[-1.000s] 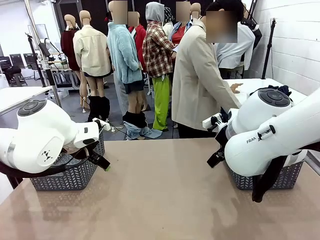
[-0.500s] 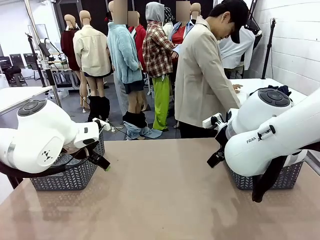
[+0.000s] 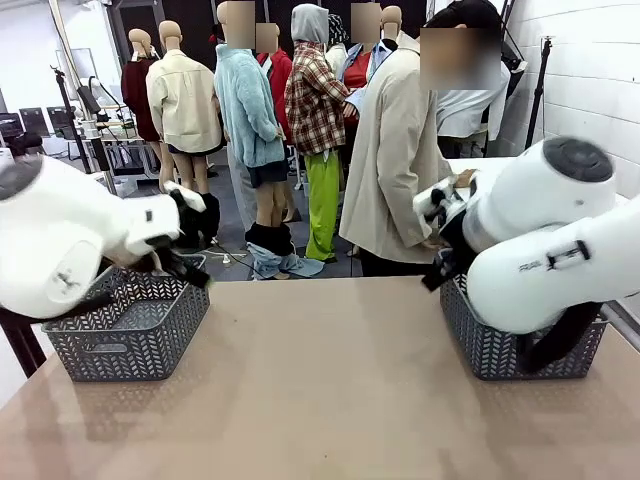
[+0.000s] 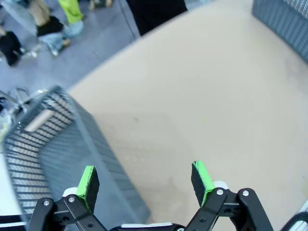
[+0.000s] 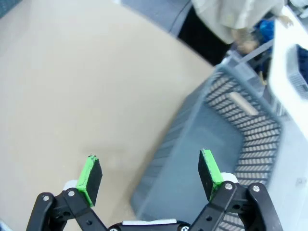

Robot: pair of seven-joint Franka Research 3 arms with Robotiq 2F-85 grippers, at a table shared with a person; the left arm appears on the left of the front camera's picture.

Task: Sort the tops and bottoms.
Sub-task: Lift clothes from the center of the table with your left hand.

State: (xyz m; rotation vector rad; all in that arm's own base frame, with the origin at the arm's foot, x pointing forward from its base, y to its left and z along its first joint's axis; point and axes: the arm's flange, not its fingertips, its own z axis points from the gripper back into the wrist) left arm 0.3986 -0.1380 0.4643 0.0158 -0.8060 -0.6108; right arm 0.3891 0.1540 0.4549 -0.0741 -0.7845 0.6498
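With the left gripper (image 4: 144, 179) by the left basket (image 3: 130, 345) and the right gripper (image 5: 150, 174) by the right basket (image 3: 490, 345), fingers wide and empty, keep raising both arms.

We find one line of small dark lettering on the white casing of the right arm (image 3: 545, 262). It begins "FRAN", and the letters after that are too small for us to confirm. The left arm (image 3: 62, 262) bears a small dark emblem on its white shell, and we can make out no letters in it.
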